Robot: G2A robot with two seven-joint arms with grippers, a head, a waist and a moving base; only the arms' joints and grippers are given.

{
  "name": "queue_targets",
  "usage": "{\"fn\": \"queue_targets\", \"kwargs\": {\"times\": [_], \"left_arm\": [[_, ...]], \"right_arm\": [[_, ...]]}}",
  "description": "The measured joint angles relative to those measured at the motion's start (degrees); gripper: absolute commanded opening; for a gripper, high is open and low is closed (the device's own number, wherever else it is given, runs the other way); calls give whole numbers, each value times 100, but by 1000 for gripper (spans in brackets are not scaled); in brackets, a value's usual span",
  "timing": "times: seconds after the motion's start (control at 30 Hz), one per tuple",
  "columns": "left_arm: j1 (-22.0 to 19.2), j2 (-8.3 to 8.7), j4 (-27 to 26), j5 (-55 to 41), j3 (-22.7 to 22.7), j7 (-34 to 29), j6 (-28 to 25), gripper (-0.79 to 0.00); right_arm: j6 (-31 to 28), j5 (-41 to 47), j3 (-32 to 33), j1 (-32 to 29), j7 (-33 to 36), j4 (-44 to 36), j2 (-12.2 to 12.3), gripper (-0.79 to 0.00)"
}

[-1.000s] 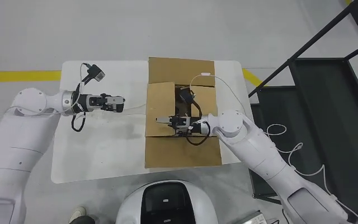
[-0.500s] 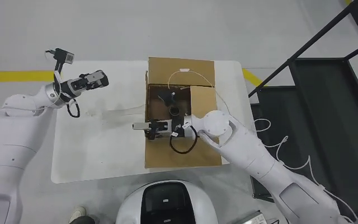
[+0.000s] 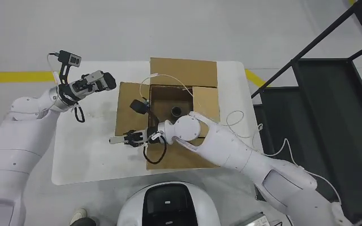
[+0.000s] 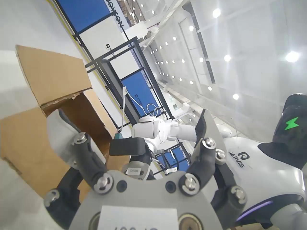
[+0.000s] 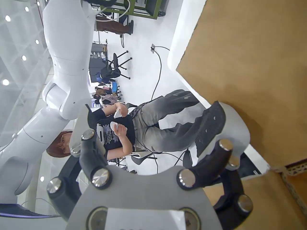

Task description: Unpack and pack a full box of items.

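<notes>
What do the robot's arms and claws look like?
The left arm and right arm are rounded white shells, each with a black cable looped at the wrist. The left gripper and right gripper have grey plates, black links, silver bolts and pale fingers.

Grey floor (image 3: 169, 28), yellow stripe (image 3: 28, 76) — dark metal rack (image 3: 317, 113) beside table (image 3: 90, 152).

White arms (image 3: 237, 151), black cables (image 3: 77, 114); left hand (image 4: 130, 123) and right hand (image 5: 148, 118) grey, screw-studded.

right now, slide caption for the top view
Open brown cardboard box on white table; right gripper open at a side flap, left gripper open above the table's far corner.
</notes>
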Motion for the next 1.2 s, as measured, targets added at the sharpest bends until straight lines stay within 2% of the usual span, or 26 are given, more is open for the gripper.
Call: {"fn": "queue_targets", "kwargs": {"times": [0.2, 0.33, 0.47, 0.63, 0.83, 1.03, 1.2], "left_arm": [[-273, -334, 708, 112, 583, -63, 65, 0], [-398, -502, 1157, 239, 797, -13, 15, 0], [-484, -588, 1490, 577, 925, 83, -82, 0], [-599, -714, 1986, 1261, 1122, 470, -421, 0], [-608, -1031, 2099, 2229, 1556, 1441, -563, 0], [-668, -1306, 2228, 2441, 1760, 1785, -586, 0], [-867, -1350, 2440, 2441, 1624, 1860, -895, 0]], "right_arm": [[-62, 64, 536, -308, 363, -218, 202, 0], [-443, 482, 1444, -922, 930, -468, 549, 0], [-567, 960, 2507, -1694, 1507, -868, 890, 0], [-591, 969, 3735, -2722, 1645, -1505, 1206, 0], [-1044, 944, 4493, -3462, 1554, -1617, 1344, 0], [-1097, 1123, 4778, -3694, 1550, -1598, 1389, 0], [-1088, 1199, 4951, -3847, 1586, -1696, 1421, 0]]}}
